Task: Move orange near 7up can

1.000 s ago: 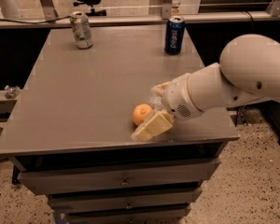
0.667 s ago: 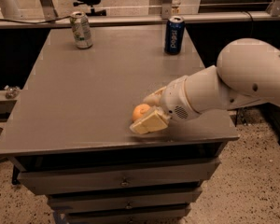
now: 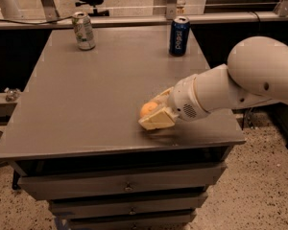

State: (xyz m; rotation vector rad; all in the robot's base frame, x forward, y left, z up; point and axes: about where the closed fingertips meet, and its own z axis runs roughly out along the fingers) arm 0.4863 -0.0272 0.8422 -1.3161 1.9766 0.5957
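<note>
One grey table [image 3: 86, 104] fills most of the view, with drawers [image 3: 125, 186] stacked under its top. Next in size is the white arm [image 3: 240, 80], reaching in from the right, low over the near right part of the top. Two drinks cans stand upright along the far edge, well apart from each other. The 7up can [image 3: 83, 30] is at the far left, pale with green markings, and a dark blue Pepsi can [image 3: 179, 36] is further right.

The gripper [image 3: 153, 116] sits down at the tabletop near the front edge, set about the orange [image 3: 148, 109]. The fruit shows as a small round patch of colour at the gripper's left side, the rest hidden behind cream plastic. Whether the gripper has clamped onto the fruit or only surrounds it, I cannot tell.

The orange lies diagonally across the table from the 7up can (the Pepsi can stands off to the side of that line), so most of the job looks to be ahead.

I judge the fruit light and firm with a slight give. Its dimpled peel offers fair grip, and it is not fragile, though hard squeezing would bruise it. Being round, it will roll if nudged or dropped. The best hold is across its widest part at mid-height, so it cannot squirt up or down. It should be released near the can only once it rests on the top.
</note>
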